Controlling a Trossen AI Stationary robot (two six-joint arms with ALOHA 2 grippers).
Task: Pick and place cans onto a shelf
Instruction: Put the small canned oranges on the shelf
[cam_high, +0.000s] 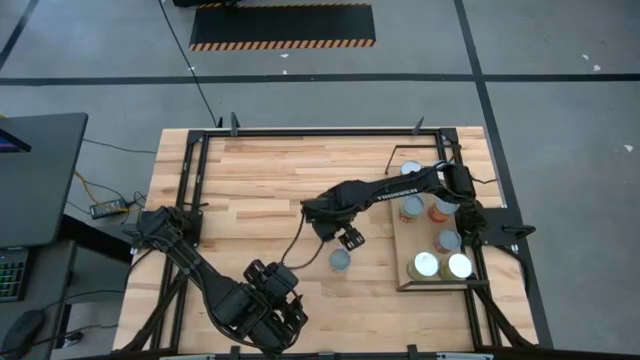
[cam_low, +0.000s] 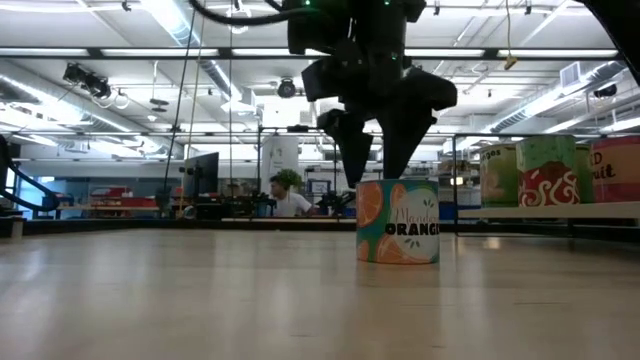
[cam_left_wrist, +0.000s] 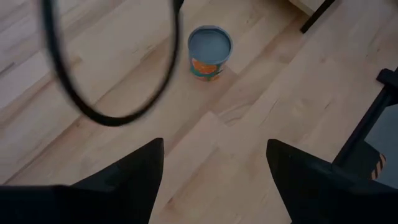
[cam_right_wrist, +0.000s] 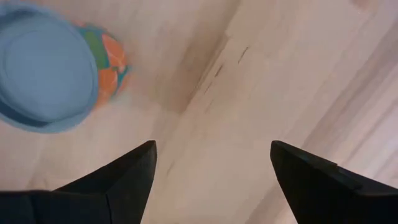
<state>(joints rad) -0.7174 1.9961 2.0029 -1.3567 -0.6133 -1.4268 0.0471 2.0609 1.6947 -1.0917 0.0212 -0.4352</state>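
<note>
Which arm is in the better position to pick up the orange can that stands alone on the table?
The right gripper: it hangs open just above and beside the orange can. The left gripper waits farther off, near the table's front edge.

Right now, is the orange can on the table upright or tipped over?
Upright. The orange can stands on its base with the label readable, and its round top faces up, below the open right pincer.
</note>
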